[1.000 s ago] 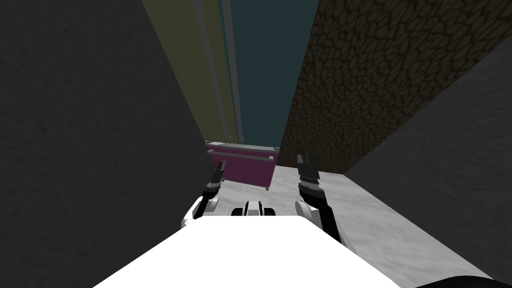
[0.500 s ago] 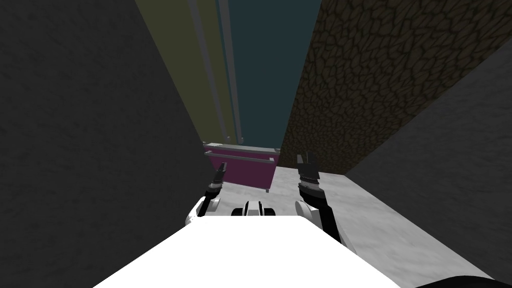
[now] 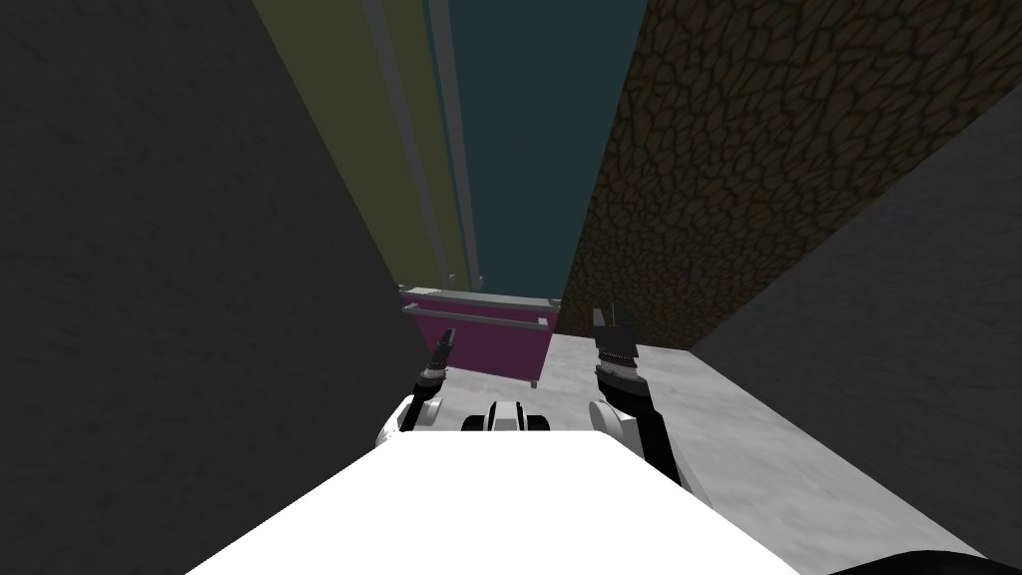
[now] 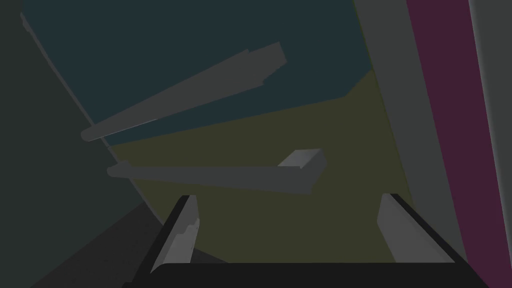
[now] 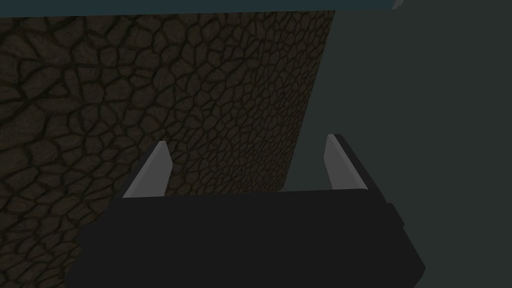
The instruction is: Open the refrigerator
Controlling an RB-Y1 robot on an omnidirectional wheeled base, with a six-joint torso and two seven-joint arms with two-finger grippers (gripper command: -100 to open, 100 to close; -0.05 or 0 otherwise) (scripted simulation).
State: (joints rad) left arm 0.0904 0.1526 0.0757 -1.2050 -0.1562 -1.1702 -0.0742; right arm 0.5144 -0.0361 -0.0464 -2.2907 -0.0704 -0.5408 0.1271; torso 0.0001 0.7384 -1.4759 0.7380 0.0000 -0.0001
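The refrigerator stands straight ahead in the head view, with an olive left door (image 3: pixel 369 130), a teal right door (image 3: pixel 529 130) and a magenta bottom drawer (image 3: pixel 489 344). Long grey handles (image 3: pixel 404 130) run side by side where the two doors meet. My left gripper (image 3: pixel 442 339) hangs low in front of the drawer's left end. In the left wrist view it (image 4: pixel 289 200) is open, just short of the olive door's handle (image 4: pixel 215 176), with the teal door's handle (image 4: pixel 190 95) beyond. My right gripper (image 3: pixel 611 324) (image 5: pixel 247 141) is open and empty, facing a stone-patterned wall (image 5: pixel 150 75).
A dark grey wall (image 3: pixel 180 250) closes in tight on my left, next to the refrigerator. The stone-patterned wall (image 3: pixel 739 150) and another dark grey wall (image 3: pixel 898 299) bound the right. Pale marbled floor (image 3: pixel 719 419) runs forward on the right.
The refrigerator has grown a little and drifted left in the head view, so I have edged closer. My left hand has turned and looks narrower; the right arm is unchanged.
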